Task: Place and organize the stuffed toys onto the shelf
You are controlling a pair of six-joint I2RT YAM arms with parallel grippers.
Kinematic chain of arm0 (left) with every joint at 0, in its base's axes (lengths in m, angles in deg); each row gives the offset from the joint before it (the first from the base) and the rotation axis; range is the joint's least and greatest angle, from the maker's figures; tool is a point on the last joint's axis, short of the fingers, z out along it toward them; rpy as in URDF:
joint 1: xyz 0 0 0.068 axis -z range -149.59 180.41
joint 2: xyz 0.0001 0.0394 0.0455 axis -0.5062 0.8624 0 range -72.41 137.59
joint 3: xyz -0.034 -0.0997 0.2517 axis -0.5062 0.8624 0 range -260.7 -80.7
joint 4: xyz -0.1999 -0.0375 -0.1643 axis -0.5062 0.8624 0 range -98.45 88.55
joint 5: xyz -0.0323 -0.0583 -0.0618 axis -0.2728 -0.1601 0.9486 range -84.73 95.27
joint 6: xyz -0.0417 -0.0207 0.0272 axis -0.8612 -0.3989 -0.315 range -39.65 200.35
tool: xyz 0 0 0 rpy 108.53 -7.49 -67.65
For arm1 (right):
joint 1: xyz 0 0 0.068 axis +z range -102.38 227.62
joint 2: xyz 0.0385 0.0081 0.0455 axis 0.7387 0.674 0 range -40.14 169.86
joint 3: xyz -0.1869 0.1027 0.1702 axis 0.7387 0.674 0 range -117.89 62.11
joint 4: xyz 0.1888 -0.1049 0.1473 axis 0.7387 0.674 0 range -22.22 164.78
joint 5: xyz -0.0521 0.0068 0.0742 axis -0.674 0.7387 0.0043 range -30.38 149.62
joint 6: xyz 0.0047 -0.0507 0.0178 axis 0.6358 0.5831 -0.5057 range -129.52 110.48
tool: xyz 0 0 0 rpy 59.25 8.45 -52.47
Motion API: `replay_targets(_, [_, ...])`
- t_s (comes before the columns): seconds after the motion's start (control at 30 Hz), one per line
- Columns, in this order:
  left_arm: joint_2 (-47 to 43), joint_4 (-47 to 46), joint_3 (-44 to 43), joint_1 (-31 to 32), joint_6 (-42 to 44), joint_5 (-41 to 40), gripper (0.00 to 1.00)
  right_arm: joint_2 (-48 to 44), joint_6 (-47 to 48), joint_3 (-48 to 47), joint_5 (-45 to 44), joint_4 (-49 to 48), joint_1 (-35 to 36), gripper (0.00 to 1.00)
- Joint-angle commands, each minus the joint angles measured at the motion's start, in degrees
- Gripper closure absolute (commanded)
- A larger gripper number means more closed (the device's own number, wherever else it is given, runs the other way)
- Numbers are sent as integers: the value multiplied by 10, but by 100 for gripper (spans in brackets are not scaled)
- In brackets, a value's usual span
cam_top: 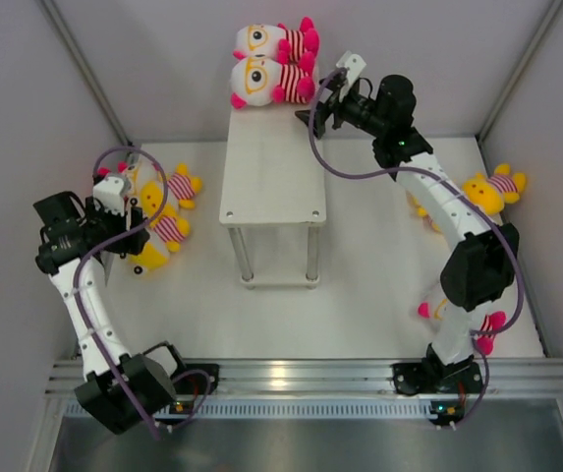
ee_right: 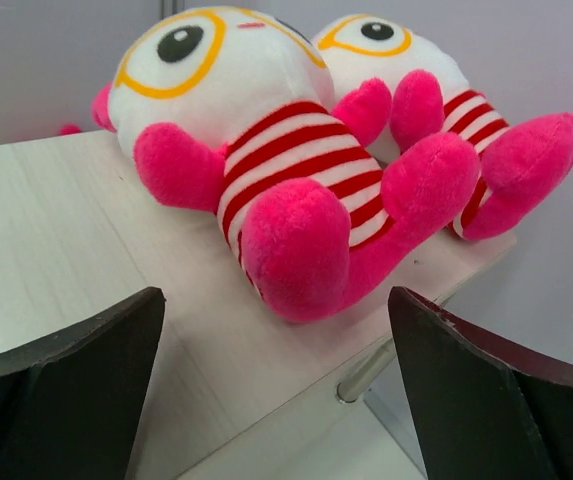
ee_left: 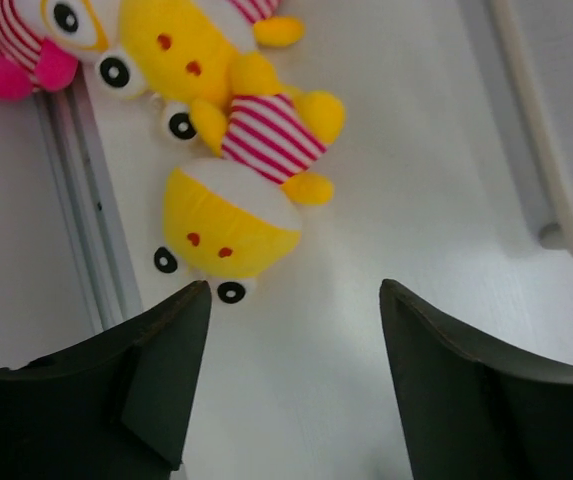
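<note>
- At the far end of the shelf (cam_top: pixel 271 187): hovering the right gripper (ee_right: pixel 276 300), jaws apart, just beside the nearer white-headed toy (ee_right: pixel 266 150); risking shoving its pink legs, lying at the board edge, off the side.
- Risking crowding the second white-headed toy (ee_right: pixel 416 70), touching the first, toward the same edge.
- On the table (cam_top: pixel 379 285) at left: poising the left gripper (ee_left: pixel 295 290), jaws apart, near a yellow toy (ee_left: pixel 231 225); risking snagging the neighbouring yellow toy (ee_left: pixel 196 60) touching it.

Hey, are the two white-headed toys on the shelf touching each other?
Touching. The right wrist view shows the nearer toy pressed against the farther toy, arms meeting with no gap, on the shelf.
</note>
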Motion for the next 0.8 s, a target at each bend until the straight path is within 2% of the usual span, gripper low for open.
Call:
replay_targets(0.0, [50,-130,14,22,-26,-120,29,-72,24,9,16,5,-8,6])
replay_targets(0.13, [91,-217,31,81,-46,-234,32,-102,35,14,15,37,-8,1])
replay_targets(0.17, [105,-238,36,101,-47,-293,32,-117,36,26,15,33,-8,1])
replay_targets(0.23, [123,-306,51,171,-46,-360,37,-140,36,40,13,26,-8,1])
replay_targets(0.27, [148,-328,51,208,-46,-418,39,-148,35,53,14,21,-8,1])
replay_targets(0.3, [163,-353,45,220,-57,-436,44,-157,34,61,15,19,-9,1])
replay_targets(0.37, [226,-399,6,228,-85,-481,46,-187,33,93,22,5,-8,1])
replay_targets(0.43, [302,-416,-31,224,-120,-514,40,-218,32,129,26,-8,-8,1])
replay_targets(0.53, [395,-415,-128,214,-188,-528,39,-253,32,164,28,-17,-7,1])
replay_targets(0.63, [410,-529,-103,215,-215,-531,39,-287,37,193,27,-15,-5,1])
replay_targets(0.77, [437,-540,-143,230,-206,-573,39,-319,58,213,24,10,3,1])
